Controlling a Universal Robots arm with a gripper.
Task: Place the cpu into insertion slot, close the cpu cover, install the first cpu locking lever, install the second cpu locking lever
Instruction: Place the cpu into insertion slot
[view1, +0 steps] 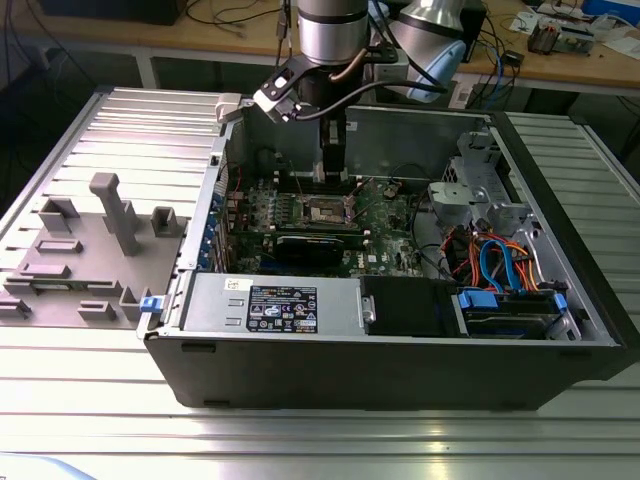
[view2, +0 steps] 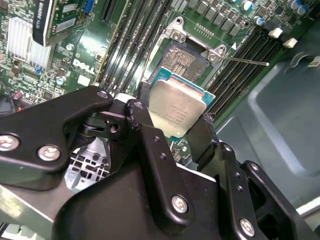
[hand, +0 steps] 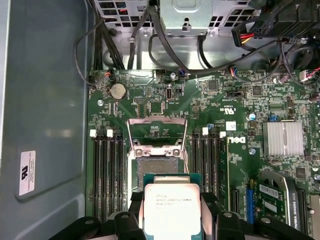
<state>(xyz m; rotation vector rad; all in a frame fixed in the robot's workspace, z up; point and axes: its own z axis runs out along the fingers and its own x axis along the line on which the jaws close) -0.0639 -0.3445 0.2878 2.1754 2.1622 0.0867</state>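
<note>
My gripper (view1: 333, 178) reaches down into the open computer case, above the motherboard. It is shut on the cpu (view2: 176, 111), a flat square chip with a silver-grey top, pinched by its edges between two black fingers (hand: 136, 201). The chip (hand: 171, 207) hangs above and to one side of the insertion slot (hand: 157, 166), apart from it. The insertion slot (view2: 181, 61) lies bare, its dark centre showing inside a silvery rim. The cpu cover (hand: 156, 131) is flipped open on the slot's far side from the gripper. A thin locking lever (view2: 245, 61) sticks out from the slot's corner.
Long black memory slots (hand: 107, 170) flank the socket on both sides. A black expansion card (view1: 320, 245) and a heatsink (hand: 282, 137) sit nearby. Cables (view1: 495, 260) and drive bays crowd the exterior view's right. A grey fixture (view1: 90, 250) stands outside the case on the left.
</note>
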